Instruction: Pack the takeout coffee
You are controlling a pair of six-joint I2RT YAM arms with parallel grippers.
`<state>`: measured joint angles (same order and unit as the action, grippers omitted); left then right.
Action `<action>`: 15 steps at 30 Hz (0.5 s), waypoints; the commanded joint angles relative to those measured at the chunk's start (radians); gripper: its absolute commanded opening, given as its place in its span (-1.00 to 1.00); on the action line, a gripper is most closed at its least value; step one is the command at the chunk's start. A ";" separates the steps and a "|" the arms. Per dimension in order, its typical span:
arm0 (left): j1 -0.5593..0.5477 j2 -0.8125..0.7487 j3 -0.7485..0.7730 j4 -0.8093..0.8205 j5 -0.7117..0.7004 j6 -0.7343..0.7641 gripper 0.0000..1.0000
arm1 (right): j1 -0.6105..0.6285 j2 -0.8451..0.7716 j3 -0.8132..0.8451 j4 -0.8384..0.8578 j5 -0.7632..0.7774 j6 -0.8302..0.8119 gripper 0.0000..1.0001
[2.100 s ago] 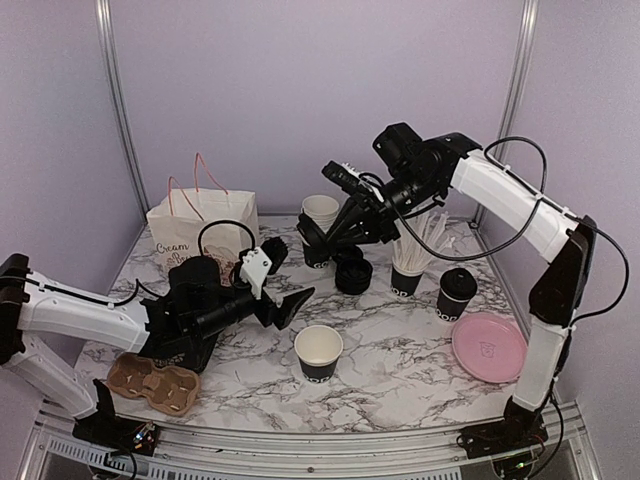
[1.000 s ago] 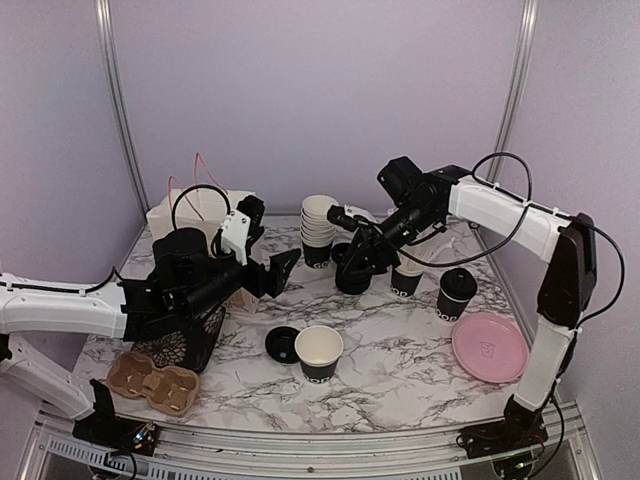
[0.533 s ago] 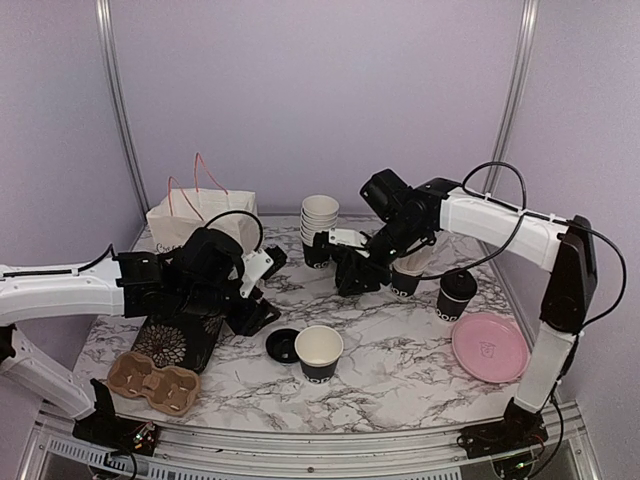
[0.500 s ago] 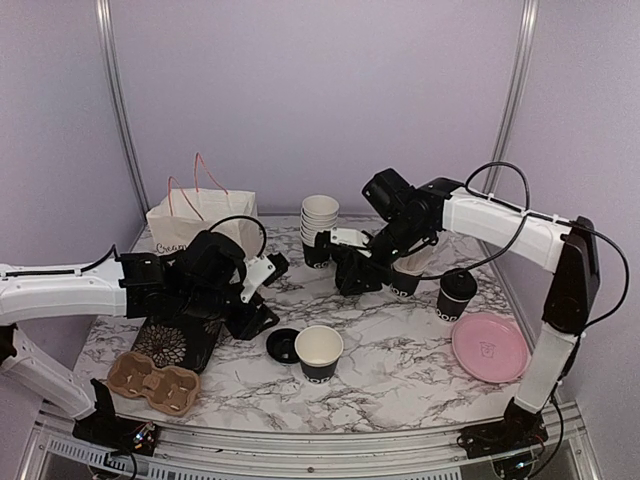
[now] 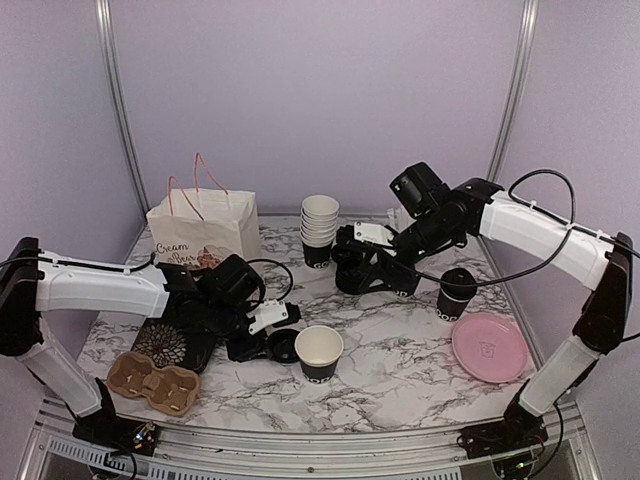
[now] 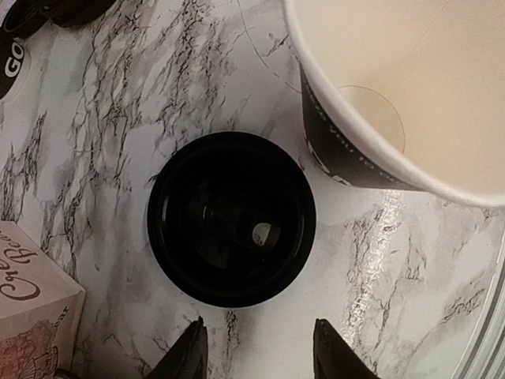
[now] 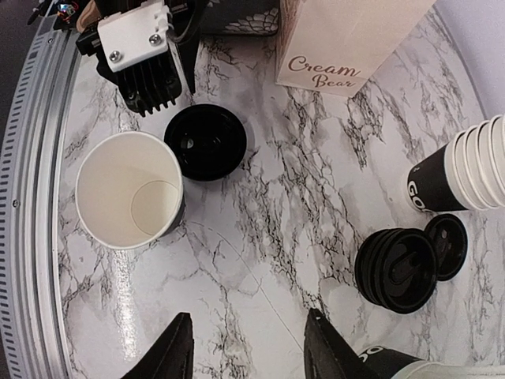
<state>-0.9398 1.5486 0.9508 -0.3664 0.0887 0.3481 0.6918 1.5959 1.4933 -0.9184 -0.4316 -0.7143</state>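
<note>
a: two cups worth noting: a lidded coffee cup (image 5: 456, 292) right of centre, an open cup (image 5: 318, 352) near centre, a loose lid (image 6: 231, 219) just left of it.
b: grippers?
a: left gripper (image 6: 259, 341) partly open, empty, just left of that lid; right gripper (image 7: 246, 333) parted too, empty, hovering near the lid stack (image 7: 394, 270), far centre.
b: handling?
a: likely light, thin paper, easily crushed; best pinched gently mid-wall, under the lid rim.

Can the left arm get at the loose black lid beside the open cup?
Probably yes: the left gripper hovers open just short of the lid, nothing between them, though the open cup stands close beside it.
</note>
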 commanded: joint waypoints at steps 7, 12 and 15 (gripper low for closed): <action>0.001 0.067 -0.014 0.101 0.068 0.110 -0.05 | -0.064 -0.060 -0.059 0.022 -0.035 -0.011 -0.07; -0.002 0.075 -0.022 0.161 0.072 0.136 -0.05 | -0.095 -0.062 -0.082 0.033 -0.058 -0.020 -0.07; -0.003 0.114 0.008 0.149 0.096 0.146 -0.06 | -0.103 -0.058 -0.087 0.036 -0.064 -0.022 -0.07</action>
<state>-0.9398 1.6165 0.9375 -0.2451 0.1455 0.4610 0.6025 1.5574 1.4090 -0.9070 -0.4675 -0.7258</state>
